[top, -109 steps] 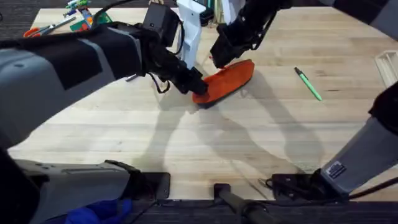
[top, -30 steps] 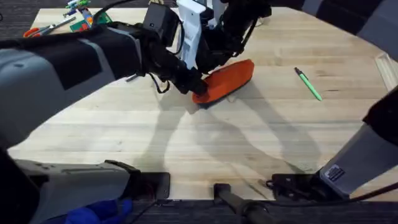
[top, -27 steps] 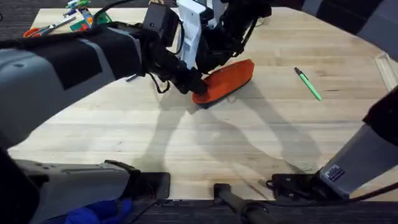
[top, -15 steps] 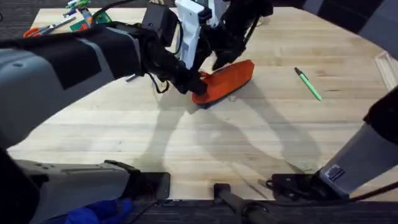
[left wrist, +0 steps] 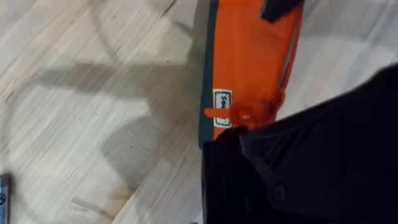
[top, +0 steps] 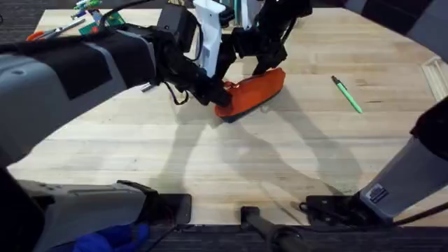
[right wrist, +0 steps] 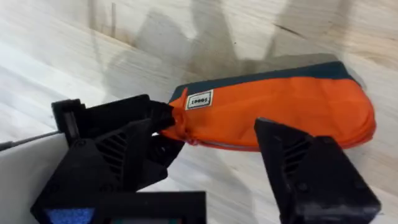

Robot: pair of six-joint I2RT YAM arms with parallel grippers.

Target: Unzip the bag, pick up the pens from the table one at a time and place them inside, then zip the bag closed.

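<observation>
We see the bag point(top: 250, 91) lying on the table point(top: 266, 161), about midway from left to right and toward the far side. Its left end points nearer to us and its right end points farther away. The left gripper point(top: 215, 92) is at the bag's left end, touching it. The right gripper point(top: 266, 63) is just behind the bag, over its far right part. One pen point(top: 346, 94) lies on the table to the right of the bag, well apart from it. At the far left corner of the table, a small pile of things point(top: 87, 17) lies well apart from the bag.
</observation>
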